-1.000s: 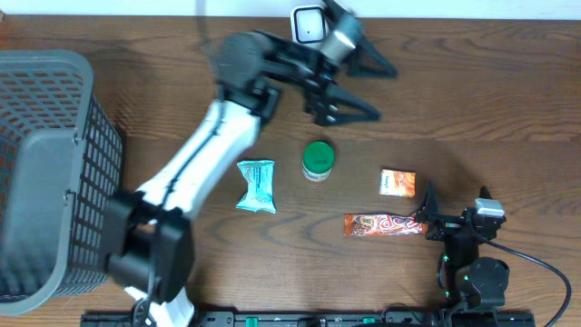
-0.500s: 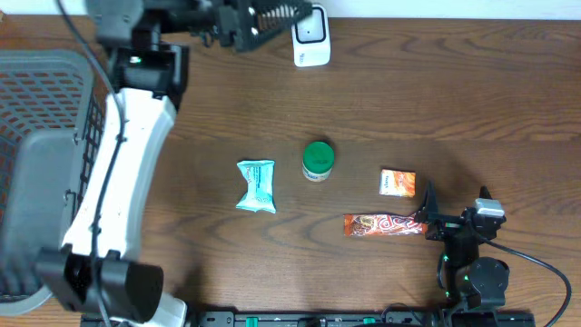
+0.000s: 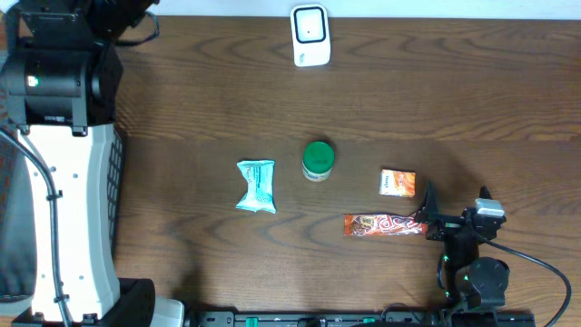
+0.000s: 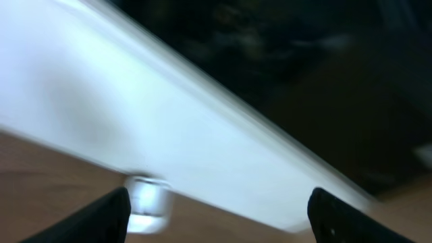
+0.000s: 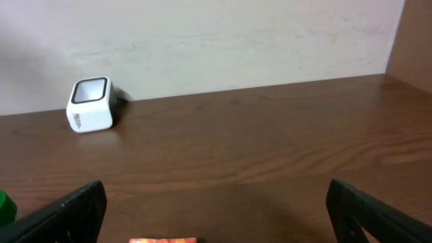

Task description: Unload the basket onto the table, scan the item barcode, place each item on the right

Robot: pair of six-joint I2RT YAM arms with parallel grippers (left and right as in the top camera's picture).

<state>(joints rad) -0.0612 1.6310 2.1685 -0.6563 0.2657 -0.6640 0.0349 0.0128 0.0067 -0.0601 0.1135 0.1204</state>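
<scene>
Both pairs of fingers are spread and hold nothing. The left fingers belong to the arm standing by the basket, well to one side of the scanner, and the right fingers sit at the counter edge opposite the scanner. The candy bar, the likeliest thing to scan, lies flat, well apart from the scanner and just beside the right fingers. I'd take it across its narrow width, keep the barcode uncovered, then turn that face squarely to the scanner's window.

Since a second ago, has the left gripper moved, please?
Yes. The left gripper has swung left, away from the white scanner, toward the upper-left corner of the overhead view.
</scene>
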